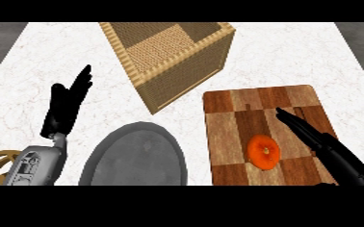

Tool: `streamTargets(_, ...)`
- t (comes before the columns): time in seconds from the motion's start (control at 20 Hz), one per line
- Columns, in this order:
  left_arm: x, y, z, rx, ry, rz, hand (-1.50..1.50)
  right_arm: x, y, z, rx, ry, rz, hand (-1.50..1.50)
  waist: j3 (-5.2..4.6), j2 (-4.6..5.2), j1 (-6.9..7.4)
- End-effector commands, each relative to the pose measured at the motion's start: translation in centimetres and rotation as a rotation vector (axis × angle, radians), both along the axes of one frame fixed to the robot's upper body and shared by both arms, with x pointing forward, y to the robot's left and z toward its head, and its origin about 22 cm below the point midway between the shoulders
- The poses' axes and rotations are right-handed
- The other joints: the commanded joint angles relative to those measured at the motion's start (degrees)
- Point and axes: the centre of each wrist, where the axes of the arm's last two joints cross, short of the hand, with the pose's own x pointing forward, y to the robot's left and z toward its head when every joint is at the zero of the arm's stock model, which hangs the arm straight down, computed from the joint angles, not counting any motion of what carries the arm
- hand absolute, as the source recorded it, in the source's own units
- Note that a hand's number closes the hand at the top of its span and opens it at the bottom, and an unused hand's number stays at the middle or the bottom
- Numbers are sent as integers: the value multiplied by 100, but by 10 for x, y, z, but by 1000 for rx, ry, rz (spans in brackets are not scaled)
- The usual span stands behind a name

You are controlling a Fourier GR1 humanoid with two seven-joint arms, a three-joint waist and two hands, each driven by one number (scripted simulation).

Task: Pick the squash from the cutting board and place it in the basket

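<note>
An orange squash [264, 151] lies on the brown wooden cutting board [235, 106] at the lower right. My right hand [313, 137] hovers over the board just right of the squash, fingers straight and pointing up-left, not touching it. The tall woven basket [202, 43] stands at the top centre, behind the board's left corner. My left hand [68, 101] rests open at the left, fingers up, far from the squash.
A grey oval plate [135, 156] lies at the lower centre, between my left forearm and the cutting board. The white marble counter [284, 53] stretches behind the board and to the left of the basket.
</note>
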Motion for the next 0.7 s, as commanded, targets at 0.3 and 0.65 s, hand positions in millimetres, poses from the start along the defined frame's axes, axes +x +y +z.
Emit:
streamTargets(0.3,-5,12,-8,-7,-14,6,0,16,20,-13,-3,29,3,-150,0,2,3)
streamTargets(0.65,-7,-9,1,5,-1,-5,0,15,20,-11,-23,78,1,-150,0,-1,-1)
